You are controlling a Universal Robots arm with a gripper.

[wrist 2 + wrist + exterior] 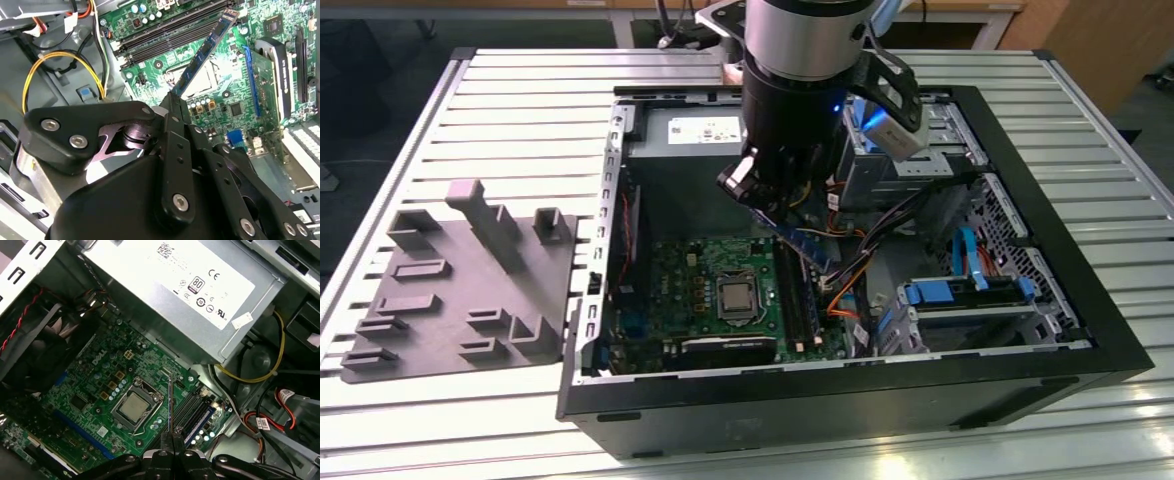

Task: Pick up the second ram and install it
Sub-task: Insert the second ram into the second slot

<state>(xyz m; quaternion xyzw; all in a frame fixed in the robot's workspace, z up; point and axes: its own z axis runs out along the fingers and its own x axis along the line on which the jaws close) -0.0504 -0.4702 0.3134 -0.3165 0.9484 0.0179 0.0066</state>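
Note:
My gripper (781, 215) hangs inside the open computer case, above the green motherboard (707, 290). It is shut on the second ram (807, 245), a thin dark blue board that juts out past the fingertips. In the second wrist view the ram (205, 50) runs from the gripper (175, 100) out over the motherboard, and its far end lies close to the long black slots (165, 35). The first wrist view shows the ram (170, 400) edge-on as a thin line rising from the gripper (172, 437), just beside the slots (192, 412). The ram hangs above the board, not seated in a slot.
A silver power supply (707, 125) fills the far end of the case. Coloured cables (854, 250) and blue-tabbed drive bays (961, 290) crowd the exterior view's right side. The processor socket (132, 407) lies near the slots. A grey fixture block (454, 290) sits on the slatted table outside the case.

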